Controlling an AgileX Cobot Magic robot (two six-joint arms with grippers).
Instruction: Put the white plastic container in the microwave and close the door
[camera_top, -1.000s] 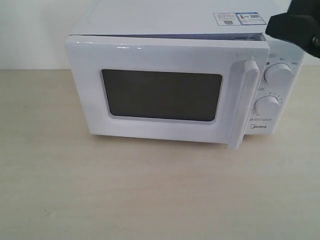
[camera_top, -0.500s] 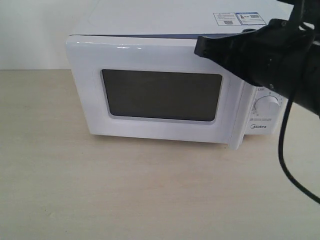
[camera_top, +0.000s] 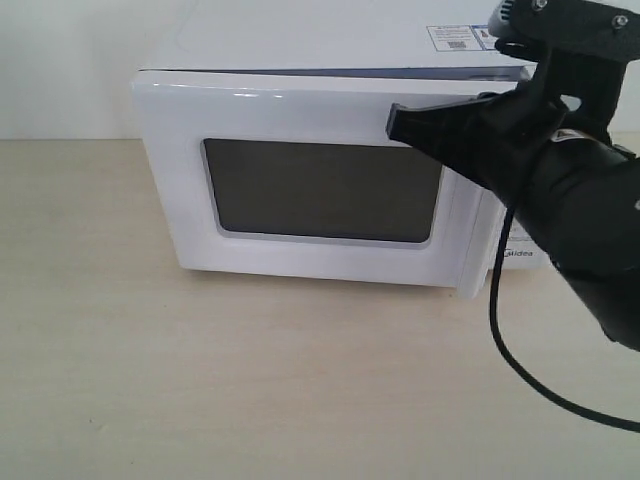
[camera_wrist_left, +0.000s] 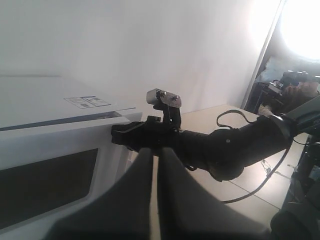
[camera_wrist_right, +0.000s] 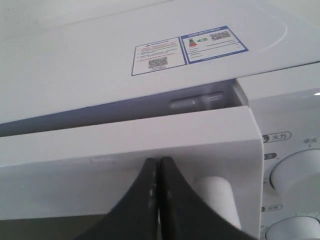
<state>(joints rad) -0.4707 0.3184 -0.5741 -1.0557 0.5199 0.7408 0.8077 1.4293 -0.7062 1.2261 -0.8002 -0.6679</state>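
Observation:
The white microwave (camera_top: 300, 40) stands on the table with its door (camera_top: 290, 110) almost shut. A narrow gap (camera_wrist_right: 125, 117) still shows between the door's top edge and the body. My right gripper (camera_top: 395, 122) is shut, and its fingertips (camera_wrist_right: 159, 161) rest against the upper front of the door, just beside the white handle (camera_wrist_right: 216, 196). My left gripper (camera_wrist_left: 155, 150) is shut and empty, hanging in the air off the microwave's front corner. The white plastic container is hidden; the door's dark window (camera_top: 320, 190) shows nothing inside.
The light wooden table (camera_top: 200, 380) stretches in front of the microwave. Two round dials (camera_wrist_right: 296, 175) sit on its right panel and stickers (camera_wrist_right: 185, 47) on its top. A black cable (camera_top: 520, 370) hangs from my right arm over the table.
My right arm came in from the upper right and set its shut fingertips against the door front. The door stayed nearly shut.

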